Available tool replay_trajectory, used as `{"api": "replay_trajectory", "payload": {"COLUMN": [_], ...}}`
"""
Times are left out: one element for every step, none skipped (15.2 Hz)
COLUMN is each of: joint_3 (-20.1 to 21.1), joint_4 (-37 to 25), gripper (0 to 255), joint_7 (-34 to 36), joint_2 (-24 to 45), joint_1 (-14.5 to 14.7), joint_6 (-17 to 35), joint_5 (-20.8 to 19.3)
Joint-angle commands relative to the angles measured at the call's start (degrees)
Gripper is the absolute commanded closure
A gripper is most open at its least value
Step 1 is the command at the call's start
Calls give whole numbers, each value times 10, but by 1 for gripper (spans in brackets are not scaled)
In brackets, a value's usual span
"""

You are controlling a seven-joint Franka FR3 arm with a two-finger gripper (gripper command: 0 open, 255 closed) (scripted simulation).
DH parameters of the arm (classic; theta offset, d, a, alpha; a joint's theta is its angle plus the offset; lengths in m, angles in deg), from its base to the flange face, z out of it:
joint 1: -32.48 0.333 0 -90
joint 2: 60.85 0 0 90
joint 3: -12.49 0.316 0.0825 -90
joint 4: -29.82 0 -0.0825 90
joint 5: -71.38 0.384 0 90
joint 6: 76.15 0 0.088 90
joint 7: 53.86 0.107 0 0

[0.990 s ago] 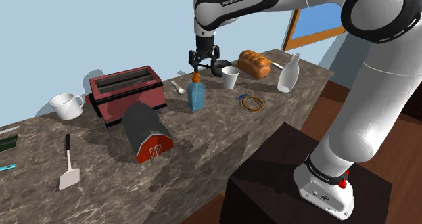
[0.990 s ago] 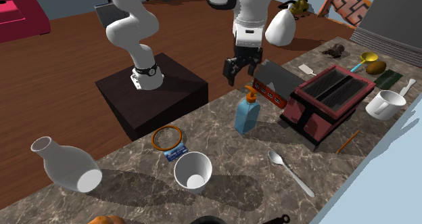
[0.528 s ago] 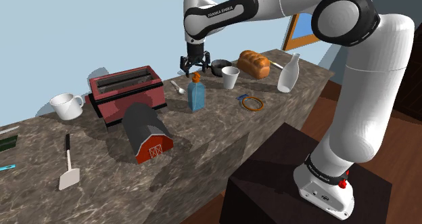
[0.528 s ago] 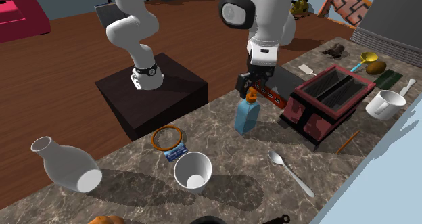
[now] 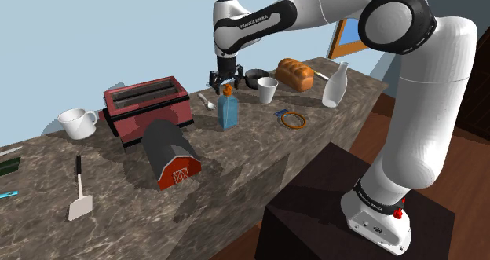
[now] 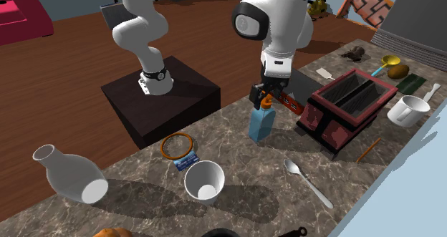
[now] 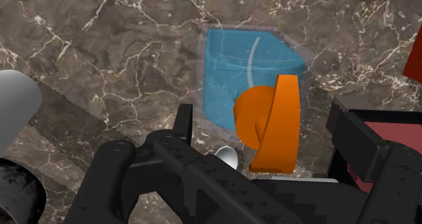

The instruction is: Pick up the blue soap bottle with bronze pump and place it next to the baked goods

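The blue soap bottle (image 5: 228, 113) (image 6: 261, 123) (image 7: 237, 74) stands upright on the marble counter (image 5: 251, 152), topped by an orange-bronze pump (image 7: 270, 128). My gripper (image 5: 227, 86) (image 6: 265, 99) (image 7: 265, 118) hangs straight down over it, open. One finger (image 7: 184, 121) is on each side of the pump, and neither touches it. The loaf of bread (image 5: 295, 73) lies further along the counter toward the shoulder view's right, beyond a white cup (image 5: 268, 89).
A red toaster (image 5: 147, 104) (image 6: 347, 107) and a dark barn-shaped box (image 5: 171, 154) stand close to the bottle. A spoon (image 5: 206, 101), a dark pan (image 5: 253, 78), an orange ring (image 5: 294, 119), a white vase (image 5: 336, 85), a mug (image 5: 77, 122) and a spatula (image 5: 79, 192) lie on the counter.
The gripper has come down from above the bottle until its fingers straddle the pump. The bottle has not moved.
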Motion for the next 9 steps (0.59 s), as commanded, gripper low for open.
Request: {"api": "replay_trajectory", "payload": {"joint_3": [0,0,0,0,0,0,0,0,0], "joint_4": [0,0,0,0,0,0,0,0,0], "gripper": [0,0,0,0,255,255,255,255,255], "joint_7": [0,0,0,0,0,0,0,0,0], "joint_2": [0,0,0,0,0,0,0,0,0], "joint_1": [0,0,0,0,0,0,0,0,0], "joint_6": [0,0,0,0,0,0,0,0,0], "joint_5": [0,0,0,0,0,0,0,0,0]}}
